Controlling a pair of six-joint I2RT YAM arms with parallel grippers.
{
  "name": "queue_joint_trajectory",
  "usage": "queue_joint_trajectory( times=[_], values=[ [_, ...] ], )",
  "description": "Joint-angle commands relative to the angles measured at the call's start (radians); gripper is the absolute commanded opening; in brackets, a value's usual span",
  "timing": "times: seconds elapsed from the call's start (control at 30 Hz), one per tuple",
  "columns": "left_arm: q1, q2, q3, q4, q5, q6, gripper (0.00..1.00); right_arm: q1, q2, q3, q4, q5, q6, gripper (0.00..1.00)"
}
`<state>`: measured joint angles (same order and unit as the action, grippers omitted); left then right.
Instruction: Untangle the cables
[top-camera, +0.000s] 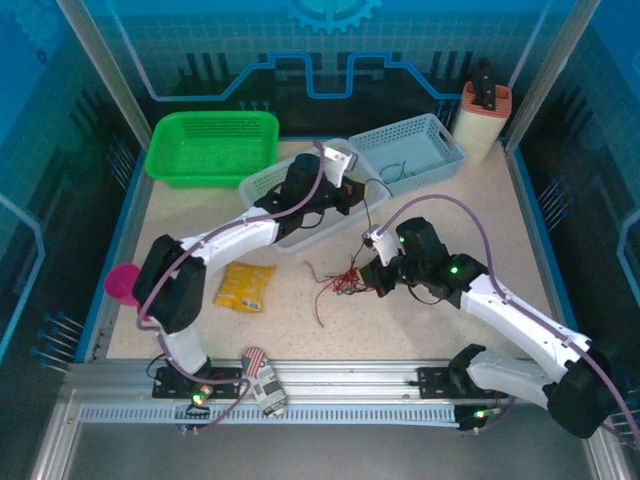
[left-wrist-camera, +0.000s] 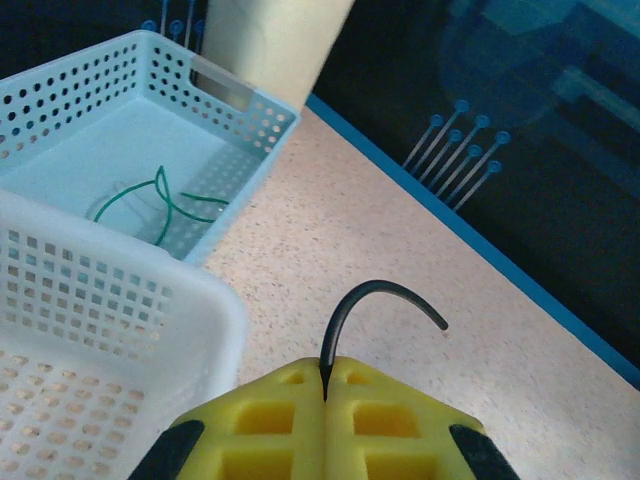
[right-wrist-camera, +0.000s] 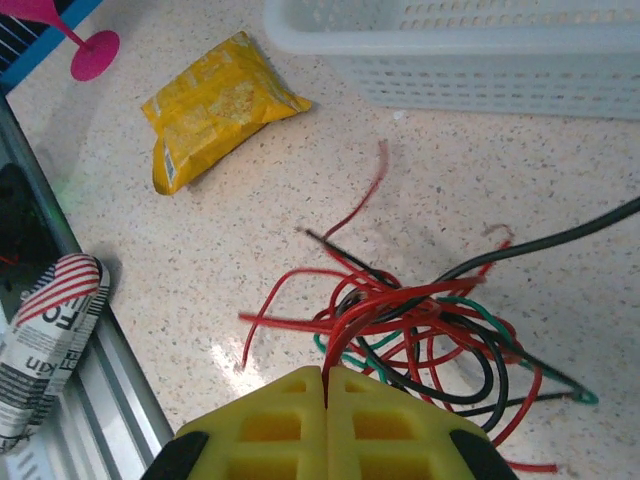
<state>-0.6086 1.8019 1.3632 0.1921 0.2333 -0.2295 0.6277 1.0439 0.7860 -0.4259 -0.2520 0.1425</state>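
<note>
**Top external**
- Left gripper (top-camera: 357, 188): you've got it at the far end of the white basket (top-camera: 262, 180), next to the blue basket (top-camera: 440, 135). Jaw state too small to read here.
- Black cable (top-camera: 385, 198): arcs from the L gripper down toward the tangle.
- Right gripper (top-camera: 371, 277): well above the table (top-camera: 450, 210), touching the R edge of the tangle of cables (top-camera: 338, 282). The tangle is above mid-table, in front of the white basket.
- Misc.: green basket (top-camera: 210, 148) back L; yellow packet (top-camera: 245, 287) L of the tangle; pink goblet (top-camera: 122, 285) at the L edge; striped roll (top-camera: 264, 378) on the front rail; beige container (top-camera: 485, 118) back R.

**Left wrist**
- L gripper (left-wrist-camera: 325, 378): yellow fingers (left-wrist-camera: 395, 400) pressed together, pinching the black cable (left-wrist-camera: 385, 292). A short end curls up and over to the R.
- Green cable (left-wrist-camera: 165, 205): lies loose in the blue basket (left-wrist-camera: 250, 125), apart from the rest.
- White basket (left-wrist-camera: 100, 300) is lower L, and the beige container (left-wrist-camera: 270, 40) stands behind the blue one.

**Right wrist**
- R gripper (right-wrist-camera: 327, 380): fingers (right-wrist-camera: 395, 410) shut tight, clamped on red cable (right-wrist-camera: 345, 335) at the near side of the tangle (right-wrist-camera: 430, 330).
- Tangle: red, black and green strands knotted together, hanging from the gripper. The black cable (right-wrist-camera: 560, 238) runs off to the R edge.
- Yellow packet (right-wrist-camera: 215, 105) and goblet (right-wrist-camera: 90, 50) are upper L, the white basket (right-wrist-camera: 480, 55) is across the top, and the striped roll (right-wrist-camera: 50, 320) is at L.
</note>
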Motion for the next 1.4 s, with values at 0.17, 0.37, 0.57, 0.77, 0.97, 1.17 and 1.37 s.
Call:
queue_joint_trajectory(
  times=[0.17,0.37,0.57,0.77,0.97,1.17,1.37],
  values=[
    [-0.033,0.127,0.167,-0.060,-0.125,-0.036,0.00,0.067,-0.009,0.034,-0.080,0.094,-0.132,0.00],
    [-0.042,0.203,0.264,-0.070,-0.139,-0.044,0.00,0.131,0.063,0.084,-0.114,0.054,-0.236,0.00],
    [-0.062,0.276,0.381,-0.110,-0.139,-0.025,0.00,0.173,0.149,0.170,-0.180,0.034,-0.319,0.00],
    [-0.068,0.340,0.477,-0.134,-0.163,-0.008,0.00,0.233,0.184,0.195,-0.205,0.001,-0.362,0.00],
    [-0.069,0.419,0.605,-0.168,-0.144,-0.026,0.00,0.259,0.200,0.209,-0.237,0.012,-0.404,0.00],
    [-0.070,0.401,0.561,-0.130,-0.071,-0.032,0.02,0.165,0.184,0.188,-0.194,0.095,-0.272,0.00],
    [-0.069,0.208,0.272,-0.048,0.014,-0.043,0.39,0.014,0.143,0.143,-0.092,-0.023,-0.111,0.00]
  ],
)
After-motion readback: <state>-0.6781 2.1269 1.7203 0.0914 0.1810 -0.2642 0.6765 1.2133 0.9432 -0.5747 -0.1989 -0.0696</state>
